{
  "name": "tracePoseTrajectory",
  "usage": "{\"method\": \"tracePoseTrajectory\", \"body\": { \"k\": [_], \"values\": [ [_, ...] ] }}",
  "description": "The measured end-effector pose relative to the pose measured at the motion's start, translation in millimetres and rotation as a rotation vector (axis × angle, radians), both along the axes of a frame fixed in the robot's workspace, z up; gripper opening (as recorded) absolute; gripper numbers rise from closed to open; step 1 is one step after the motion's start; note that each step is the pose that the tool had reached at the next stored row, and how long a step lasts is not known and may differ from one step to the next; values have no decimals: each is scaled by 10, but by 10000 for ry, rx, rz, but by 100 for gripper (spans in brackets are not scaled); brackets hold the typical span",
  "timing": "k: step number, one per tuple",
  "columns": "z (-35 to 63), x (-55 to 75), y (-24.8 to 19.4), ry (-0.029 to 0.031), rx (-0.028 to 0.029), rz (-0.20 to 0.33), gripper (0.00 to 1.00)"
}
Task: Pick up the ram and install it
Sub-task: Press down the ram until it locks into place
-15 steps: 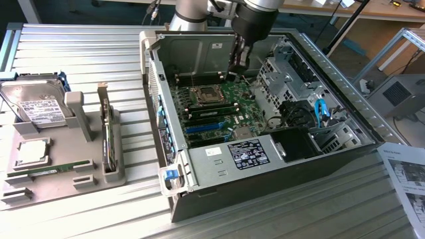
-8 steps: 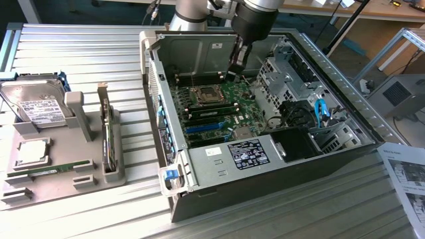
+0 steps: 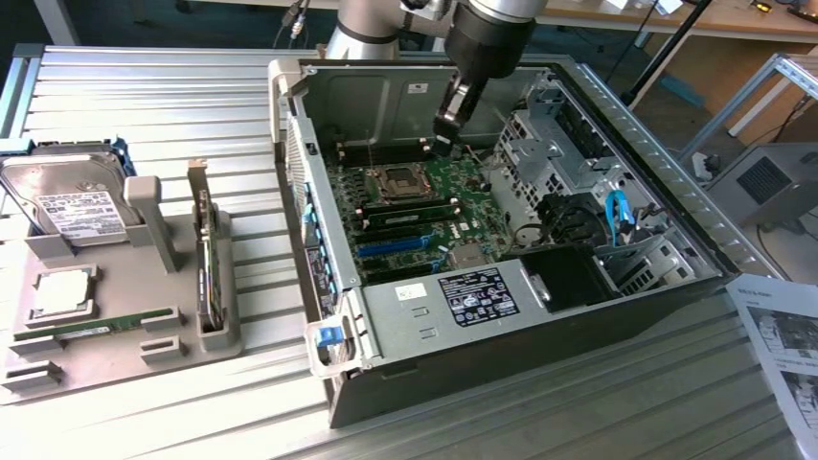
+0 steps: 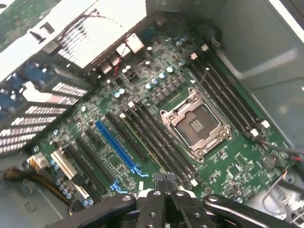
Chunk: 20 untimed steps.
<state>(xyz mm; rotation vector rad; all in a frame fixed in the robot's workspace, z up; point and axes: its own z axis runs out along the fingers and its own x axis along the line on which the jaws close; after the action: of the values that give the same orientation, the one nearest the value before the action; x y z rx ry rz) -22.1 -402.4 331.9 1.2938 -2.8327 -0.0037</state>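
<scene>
The gripper (image 3: 443,134) hangs inside the open computer case (image 3: 639,153), above the motherboard (image 4: 156,123); its jaws are closed and empty; the ram (image 3: 96,329) lies in the grey tray (image 3: 77,374) on the surface (image 3: 167,105).

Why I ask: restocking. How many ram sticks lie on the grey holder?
1: the ram lies flat on the grey holder, beside the processor; nothing there looks hidden.

End effector (image 4: 166,199) closed above motherboard (image 4: 156,118), near empty processor socket (image 4: 195,124).
</scene>
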Motion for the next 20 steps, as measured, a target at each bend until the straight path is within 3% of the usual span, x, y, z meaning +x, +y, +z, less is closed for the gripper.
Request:
{"method": "tracePoseTrajectory", "body": {
  "k": [6,11,15,20],
  "values": [
    [0,0,0,0,0,-1144,11],
    [-1,0,0,0,1,-2542,11],
    [-1,0,0,0,1,-3304,11],
    [-1,0,0,0,0,-4808,11]
  ]
}}
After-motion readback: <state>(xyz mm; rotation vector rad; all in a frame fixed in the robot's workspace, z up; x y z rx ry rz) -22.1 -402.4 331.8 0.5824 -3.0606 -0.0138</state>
